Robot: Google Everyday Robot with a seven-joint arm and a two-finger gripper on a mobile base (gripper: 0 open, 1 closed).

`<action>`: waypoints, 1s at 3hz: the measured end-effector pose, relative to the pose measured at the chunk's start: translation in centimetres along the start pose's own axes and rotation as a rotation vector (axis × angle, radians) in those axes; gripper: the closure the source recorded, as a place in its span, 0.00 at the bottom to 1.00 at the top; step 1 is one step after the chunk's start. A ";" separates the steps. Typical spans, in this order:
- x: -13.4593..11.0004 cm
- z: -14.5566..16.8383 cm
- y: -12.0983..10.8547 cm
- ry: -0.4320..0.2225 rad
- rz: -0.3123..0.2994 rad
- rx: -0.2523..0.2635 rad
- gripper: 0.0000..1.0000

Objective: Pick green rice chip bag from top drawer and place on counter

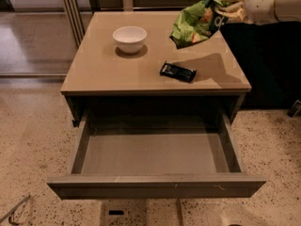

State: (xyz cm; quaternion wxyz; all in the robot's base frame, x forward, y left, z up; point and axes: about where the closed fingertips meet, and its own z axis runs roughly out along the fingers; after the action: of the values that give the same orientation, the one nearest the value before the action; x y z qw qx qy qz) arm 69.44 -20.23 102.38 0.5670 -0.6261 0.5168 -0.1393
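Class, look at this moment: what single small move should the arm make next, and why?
Probably lower the gripper until the green rice chip bag rests on the counter. The jaws hold the bag by its upper edge, hanging above the counter's far right corner, clear of the black wrapper and white bowl. The top drawer stands open and bare.
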 end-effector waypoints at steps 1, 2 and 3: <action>3.1 2.8 0.5 -0.020 -0.004 -0.007 1.00; 4.7 4.8 0.9 -0.038 -0.006 -0.014 1.00; 5.9 7.8 1.8 -0.084 -0.006 -0.037 1.00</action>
State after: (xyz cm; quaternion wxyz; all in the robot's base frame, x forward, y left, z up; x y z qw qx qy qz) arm 77.01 -20.29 95.94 0.5760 -0.6434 0.4933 -0.1048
